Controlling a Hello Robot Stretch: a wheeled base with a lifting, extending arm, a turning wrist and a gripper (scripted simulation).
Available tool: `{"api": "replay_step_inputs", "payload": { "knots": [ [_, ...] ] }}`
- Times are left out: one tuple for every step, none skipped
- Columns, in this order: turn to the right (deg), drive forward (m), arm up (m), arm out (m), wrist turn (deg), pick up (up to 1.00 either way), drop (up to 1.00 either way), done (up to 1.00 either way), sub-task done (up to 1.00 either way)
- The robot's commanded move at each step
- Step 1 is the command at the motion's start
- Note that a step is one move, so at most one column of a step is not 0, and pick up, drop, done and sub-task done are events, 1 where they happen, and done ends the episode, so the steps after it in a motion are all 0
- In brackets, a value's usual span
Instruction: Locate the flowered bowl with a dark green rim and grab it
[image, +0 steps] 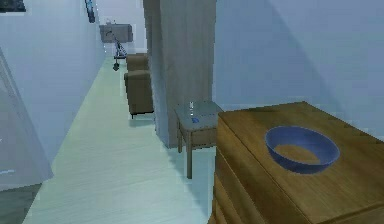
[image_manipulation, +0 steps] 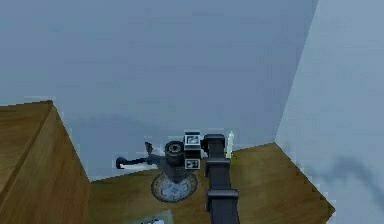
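A round greyish dish (image_manipulation: 172, 187) with a darker rim lies on a low wooden top (image_manipulation: 285, 185) in the arm side view. Its pattern cannot be made out. The dark arm (image_manipulation: 223, 195) rises from the bottom edge to two white marked squares (image_manipulation: 200, 144). Left of them is the gripper (image_manipulation: 124, 160), whose dark body sits just above the dish. I cannot tell whether it holds anything. In the forward view a blue bowl (image: 302, 148) with a brownish inside stands on a wooden dresser (image: 250, 185) at the right.
A small glass-topped side table (image: 200, 120) stands beyond the dresser, beside a tall wooden cabinet (image: 180, 55). A brown armchair (image: 140, 88) and a tripod stand (image: 118, 40) lie down the pale hallway. A wooden dresser (image_manipulation: 30, 165) fills the arm side view's left. A thin white upright object (image_manipulation: 230, 145) stands by the arm.
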Motion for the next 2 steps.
{"api": "replay_step_inputs", "payload": {
  "knots": [
    [0.0, 0.0, 0.0, 0.0, 27.0, 0.0, 0.0, 0.0, 0.0],
    [0.0, 0.0, -0.3, 0.0, 0.0, 0.0, 0.0, 0.0, 0.0]
  ]
}}
